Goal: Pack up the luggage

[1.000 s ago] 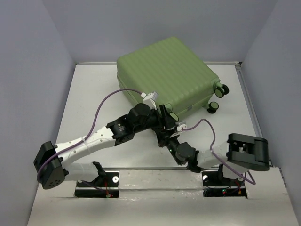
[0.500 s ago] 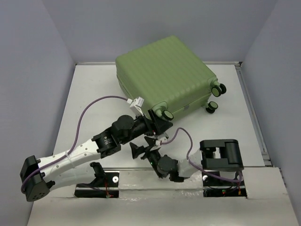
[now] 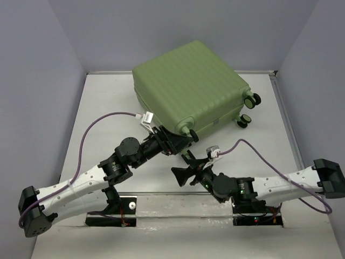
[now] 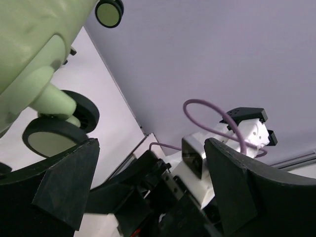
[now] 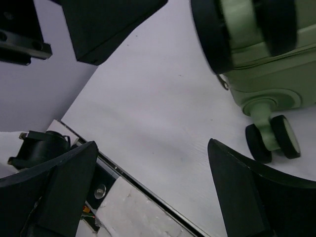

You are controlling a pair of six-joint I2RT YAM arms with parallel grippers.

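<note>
On the table [image 3: 108,108] the luggage [image 3: 188,89] lies flat and shut, the left hand [image 3: 180,141] spread wide right at its near corner, the right hand [image 3: 182,168] spread empty just short of it, so either could snag the wheel [image 4: 54,138] and shove it askew.

Overhead and wrist close-ups, luggage [image 3: 188,81] shared

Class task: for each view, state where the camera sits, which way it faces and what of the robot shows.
Top external: above, behind the bases, looking down on table, luggage, left arm, right arm.
Left wrist: faces past the open left gripper at a wheel and the right arm.
Right wrist: faces past the open right gripper at table and wheels.
Shared: both wrist views show luggage wheels.
</note>
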